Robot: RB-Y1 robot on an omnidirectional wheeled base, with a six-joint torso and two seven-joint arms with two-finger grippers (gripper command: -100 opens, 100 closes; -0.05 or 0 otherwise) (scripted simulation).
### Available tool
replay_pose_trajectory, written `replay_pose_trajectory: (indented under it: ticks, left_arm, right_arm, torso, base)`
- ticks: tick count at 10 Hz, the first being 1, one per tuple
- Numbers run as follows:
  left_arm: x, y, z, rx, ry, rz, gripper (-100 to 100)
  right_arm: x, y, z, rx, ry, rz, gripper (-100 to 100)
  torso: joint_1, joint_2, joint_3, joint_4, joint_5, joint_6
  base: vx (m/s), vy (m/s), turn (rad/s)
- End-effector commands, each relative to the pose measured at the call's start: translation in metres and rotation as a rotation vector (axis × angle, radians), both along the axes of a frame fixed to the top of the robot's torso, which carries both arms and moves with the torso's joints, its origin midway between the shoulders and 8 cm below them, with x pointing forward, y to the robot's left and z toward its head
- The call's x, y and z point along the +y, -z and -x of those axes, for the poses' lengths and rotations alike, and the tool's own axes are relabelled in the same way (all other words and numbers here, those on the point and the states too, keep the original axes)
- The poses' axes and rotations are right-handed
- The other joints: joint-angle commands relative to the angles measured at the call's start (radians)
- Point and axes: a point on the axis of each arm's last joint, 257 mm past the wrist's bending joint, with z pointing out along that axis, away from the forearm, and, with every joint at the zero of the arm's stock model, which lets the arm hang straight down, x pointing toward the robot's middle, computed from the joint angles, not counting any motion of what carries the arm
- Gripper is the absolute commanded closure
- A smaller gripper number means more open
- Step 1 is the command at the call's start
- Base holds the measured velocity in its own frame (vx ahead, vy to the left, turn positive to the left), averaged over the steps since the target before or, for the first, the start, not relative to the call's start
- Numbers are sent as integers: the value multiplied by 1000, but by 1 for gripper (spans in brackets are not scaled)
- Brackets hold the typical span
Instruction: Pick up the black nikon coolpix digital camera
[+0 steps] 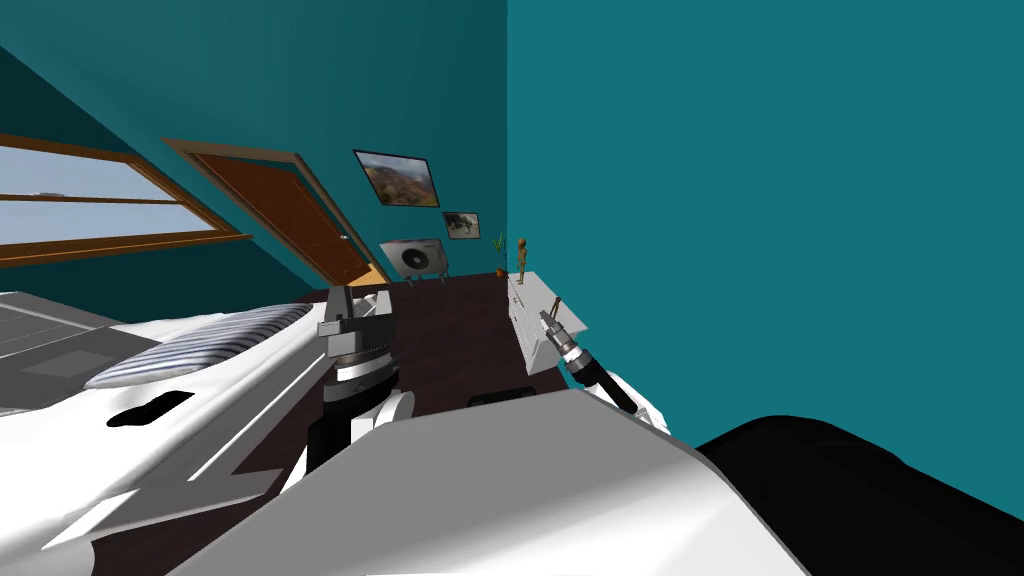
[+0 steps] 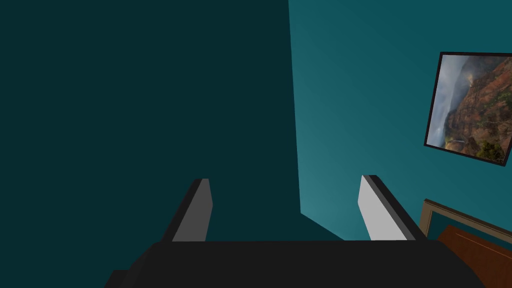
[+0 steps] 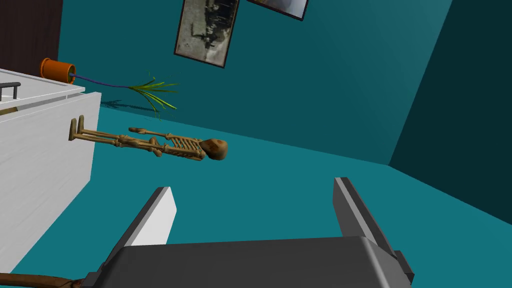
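My left gripper [image 1: 358,298] is raised beside the bed [image 1: 150,400], and in the left wrist view it [image 2: 285,179] stands open with nothing between its fingers, facing a teal wall. My right gripper [image 1: 546,318] hovers at the near end of a white dresser [image 1: 540,312]. Its fingers are open and empty in the right wrist view [image 3: 254,184], close to the dresser's top [image 3: 40,145]. A small black shape [image 1: 500,397] lies low on the dark floor between the arms; I cannot tell what it is.
A tan skeleton figure [image 3: 165,143] stands on the dresser's far end, and a plant in an orange pot [image 3: 57,70] stands on the floor beyond it. A striped pillow [image 1: 200,345] lies on the bed. A wooden door [image 1: 290,215] and a grey round-fronted unit [image 1: 415,258] are at the far wall.
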Motion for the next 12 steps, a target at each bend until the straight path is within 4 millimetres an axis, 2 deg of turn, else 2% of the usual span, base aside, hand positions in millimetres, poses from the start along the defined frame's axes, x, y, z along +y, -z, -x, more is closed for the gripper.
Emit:
replay_pose_trajectory:
  ticks: [1, 2, 3, 4, 5, 6, 8, 9, 10, 11, 12]
  left_arm:
    - [0, 0, 0, 0, 0, 0, 0]
    - [0, 0, 0, 0, 0, 0, 0]
    - [0, 0, 0, 0, 0, 0, 0]
    - [0, 0, 0, 0, 0, 0, 0]
    - [0, 0, 0, 0, 0, 0, 0]
    - [0, 0, 0, 0, 0, 0, 0]
    - [0, 0, 0, 0, 0, 0, 0]
    - [0, 0, 0, 0, 0, 0, 0]
    - [0, 0, 0, 0, 0, 0, 0]
    - [0, 0, 0, 0, 0, 0, 0]
    - [0, 0, 0, 0, 0, 0, 0]
  right_arm:
    - [9, 34, 11, 92, -36, 44, -100]
    - [8, 36, 12, 95, -44, 58, -100]
    - [11, 61, 22, 160, -68, 92, -100]
    - [10, 61, 23, 162, -72, 99, -100]
    - [11, 87, 34, 228, -96, 136, -100]
    - [10, 88, 35, 230, -99, 142, -100]
    - [8, 139, 64, 366, -143, 211, -100]
    - [4, 141, 66, 371, -153, 235, -100]
    - [0, 166, 84, 440, -173, 270, -100]
    - [-3, 167, 86, 444, -180, 284, -100]
    - [-8, 191, 105, 514, -199, 321, -100]
  torso:
    - [0, 0, 0, 0, 0, 0]
    - [1, 0, 0, 0, 0, 0]
    - [1, 0, 0, 0, 0, 0]
    - [1, 0, 0, 0, 0, 0]
    - [0, 0, 0, 0, 0, 0]
    - [0, 0, 0, 0, 0, 0]
    - [-1, -1, 0, 0, 0, 0]
    - [-1, -3, -2, -1, 0, 0]
    - [-1, -4, -2, -1, 0, 0]
    - [0, -5, -3, -1, 0, 0]
    - [0, -5, -3, -1, 0, 0]
  base:
    - [-9, 58, 95]
    - [-6, 42, 29]
    - [-7, 51, 59]
    - [-5, 40, 25]
    - [-6, 35, 67]
    - [-4, 25, 38]
    - [31, 26, 79]
    - [55, 30, 47]
    - [81, 42, 81]
    - [70, 29, 36]
    - [84, 33, 81]
